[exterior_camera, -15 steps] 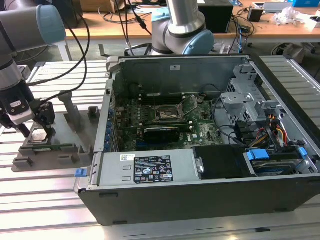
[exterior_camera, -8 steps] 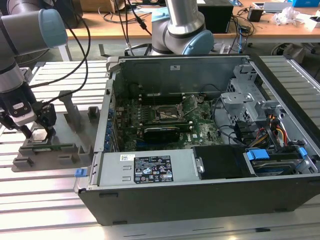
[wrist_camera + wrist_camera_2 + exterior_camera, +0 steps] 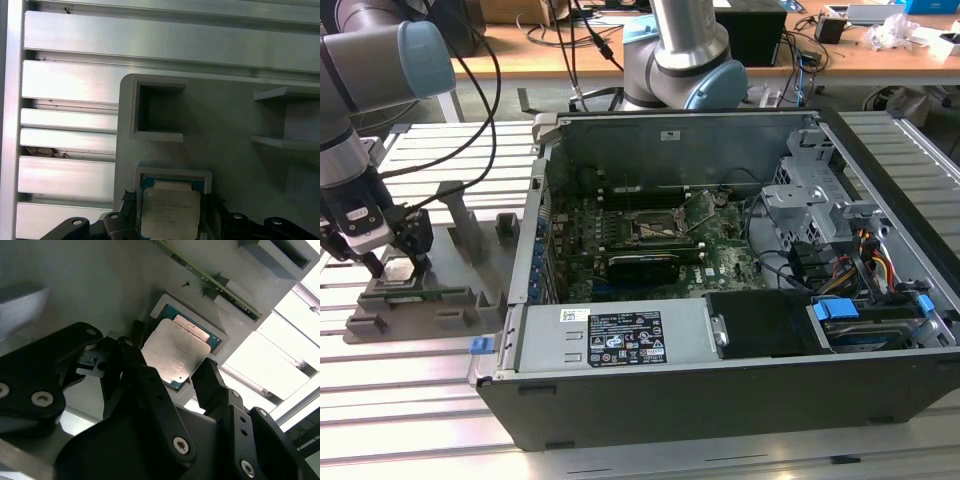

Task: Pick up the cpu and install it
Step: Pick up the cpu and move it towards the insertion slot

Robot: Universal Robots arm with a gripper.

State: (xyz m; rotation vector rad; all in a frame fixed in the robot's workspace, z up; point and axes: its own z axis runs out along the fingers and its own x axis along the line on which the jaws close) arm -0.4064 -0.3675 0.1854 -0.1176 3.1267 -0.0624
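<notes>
Task is judged to be at its early stage: pick-up not completed, install not begun.

The pincer (image 3: 398, 272) is seen low over the grey holder block (image 3: 432, 298), which lies on the slatted metal desk (image 3: 400, 400) at 9 o'clock from the open computer case (image 3: 720, 400) in the exterior view.

The cpu (image 3: 175, 352) is found in the square recess of the holder block, silver top up, with its green rim showing along one edge. It looks seated flat in the recess rather than lifted, as far as both wrist views show.

The pincer is placed directly around the cpu, so that the chip sits between the two black sides of the tool. It is part open, not clenched on the cpu; contact at the chip's edges is not made out clearly.

The socket (image 3: 655, 228) is seen near the middle of the motherboard (image 3: 725, 262) inside the case, at roughly 3 o'clock from the pincer and well apart from it. It is judged unfilled, though its inside is too small to check.

Done: the pincer is lined up on the cpu. Left: a confirmed grasp, lifting out of the holder, carrying across to the case, and seating in the socket.
</notes>
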